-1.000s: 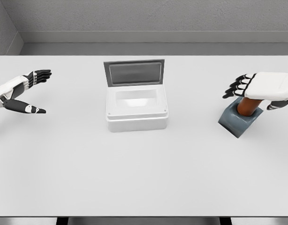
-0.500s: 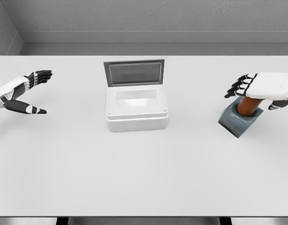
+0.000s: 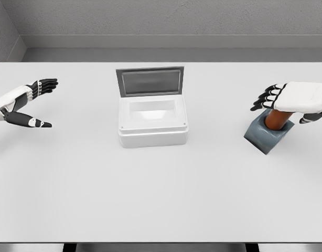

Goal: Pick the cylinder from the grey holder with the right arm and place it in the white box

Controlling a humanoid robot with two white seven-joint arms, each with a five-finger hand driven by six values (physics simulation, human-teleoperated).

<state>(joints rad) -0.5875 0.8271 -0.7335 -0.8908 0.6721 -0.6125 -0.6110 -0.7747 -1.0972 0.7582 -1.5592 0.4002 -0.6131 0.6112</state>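
So my right robot hand sat over the brown cylinder, which stood in the grey holder on the counter, fingers spread, gripping nothing. I reckoned I should wrap low, then lift straight up. The white box waited open, well apart, farther left.

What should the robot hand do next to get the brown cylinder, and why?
Probably lower a little and curl its fingers around the cylinder. The right robot hand sits over its top with fingers spread, holding nothing, and the cylinder stands in the grey holder. The white box is open.
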